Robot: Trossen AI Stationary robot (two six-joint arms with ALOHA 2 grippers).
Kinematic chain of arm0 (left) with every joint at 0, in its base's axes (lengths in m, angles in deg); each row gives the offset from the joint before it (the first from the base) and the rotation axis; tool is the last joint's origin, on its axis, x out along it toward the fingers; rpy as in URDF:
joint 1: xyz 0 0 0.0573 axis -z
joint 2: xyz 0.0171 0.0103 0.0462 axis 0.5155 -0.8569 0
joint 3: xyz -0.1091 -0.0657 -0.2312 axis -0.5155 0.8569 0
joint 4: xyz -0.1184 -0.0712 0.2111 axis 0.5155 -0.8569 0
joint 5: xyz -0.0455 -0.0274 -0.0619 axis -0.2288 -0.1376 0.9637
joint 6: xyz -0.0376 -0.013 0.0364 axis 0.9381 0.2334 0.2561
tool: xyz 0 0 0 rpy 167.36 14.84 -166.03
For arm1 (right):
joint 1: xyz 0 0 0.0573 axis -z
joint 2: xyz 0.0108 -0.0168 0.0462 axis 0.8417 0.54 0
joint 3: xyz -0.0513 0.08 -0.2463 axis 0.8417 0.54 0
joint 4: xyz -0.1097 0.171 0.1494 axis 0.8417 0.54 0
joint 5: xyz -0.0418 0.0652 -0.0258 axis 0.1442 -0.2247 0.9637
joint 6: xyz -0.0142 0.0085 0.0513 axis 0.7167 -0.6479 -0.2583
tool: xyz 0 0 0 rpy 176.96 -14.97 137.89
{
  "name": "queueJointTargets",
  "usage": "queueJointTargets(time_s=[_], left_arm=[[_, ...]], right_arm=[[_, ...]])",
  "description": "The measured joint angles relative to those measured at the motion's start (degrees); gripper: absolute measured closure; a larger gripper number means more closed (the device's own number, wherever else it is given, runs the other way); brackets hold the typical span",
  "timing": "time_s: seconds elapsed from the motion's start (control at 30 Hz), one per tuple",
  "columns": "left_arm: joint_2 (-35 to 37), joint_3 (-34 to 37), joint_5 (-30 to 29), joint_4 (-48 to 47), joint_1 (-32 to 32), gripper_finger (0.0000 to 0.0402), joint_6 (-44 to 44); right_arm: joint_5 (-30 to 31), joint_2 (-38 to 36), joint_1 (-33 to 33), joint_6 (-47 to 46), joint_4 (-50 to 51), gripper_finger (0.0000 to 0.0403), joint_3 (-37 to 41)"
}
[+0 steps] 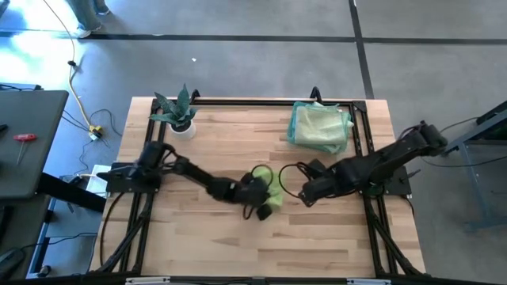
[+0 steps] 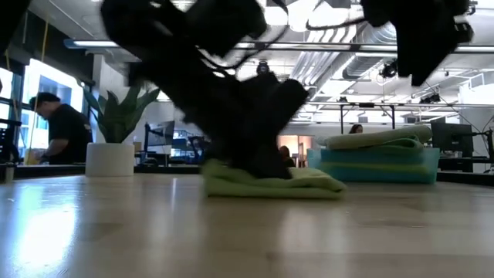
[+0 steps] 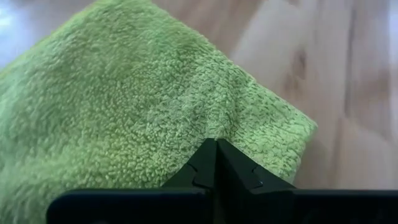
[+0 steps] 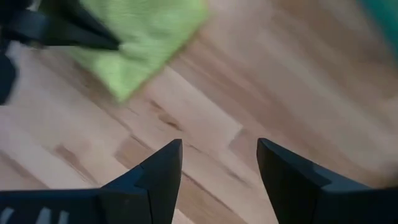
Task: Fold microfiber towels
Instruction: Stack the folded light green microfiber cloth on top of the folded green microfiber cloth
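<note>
- Already a stack of folded towels (image 1: 319, 127) sits at the far right part of the table (image 1: 214, 245), well apart from the arms; the low view shows pale green layers on top and blue-teal ones beneath, so several cloths look finished.
- Near the table's middle lies the lime green towel (image 1: 273, 198), a small flat bundle in the low view that already looks folded over at least once.
- Resting on this towel is the left gripper (image 3: 216, 163), its fingers pressed together. The left wrist view shows the tips meeting right at the pile of the cloth; whether a pinch of fabric is caught between them I cannot tell.
- Just beside the towel, on its right side, hovers the right gripper (image 4: 219, 163), fingers spread apart and holding nothing, with bare wood under them and the green cloth a little way ahead.
- By my reading, the job is well advanced: the stack is built, and this lime towel is the one in hand, either needing a last fold or ready to be carried to the stack.
- No other loose towel shows on the table, so this may be the last, though the arms hide part of the surface.
- At the far left corner the potted plant (image 1: 179, 115) stands clear of the work.
</note>
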Motion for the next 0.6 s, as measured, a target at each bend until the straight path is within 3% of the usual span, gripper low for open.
queueJointTargets(time_s=[0.17, 0.37, 0.5, 0.6], left_arm=[[-3.53, -5.88, 4.23, -0.12, -4.47, 0.0399, -1.42], [-4.65, -8.63, 5.49, -1.12, -6.84, 0.04, -2.55], [-1.76, -8.63, 5.58, -1.78, -6.6, 0.0397, -5.51], [2.99, -8.75, 8.9, -5.61, -6.54, 0.0392, -9.46]], right_arm=[[-0.51, -5.02, 1.02, -3.96, -18.75, 0.0203, 14.05], [-0.42, -5.81, 3.77, -9.77, -36.4, 0.0203, 26.45], [-0.83, -6.07, 5.57, -14.11, -45.16, 0.0203, 31.82], [-1.87, -6.12, 7.44, -15.54, -53.53, 0.0203, 35.04]])
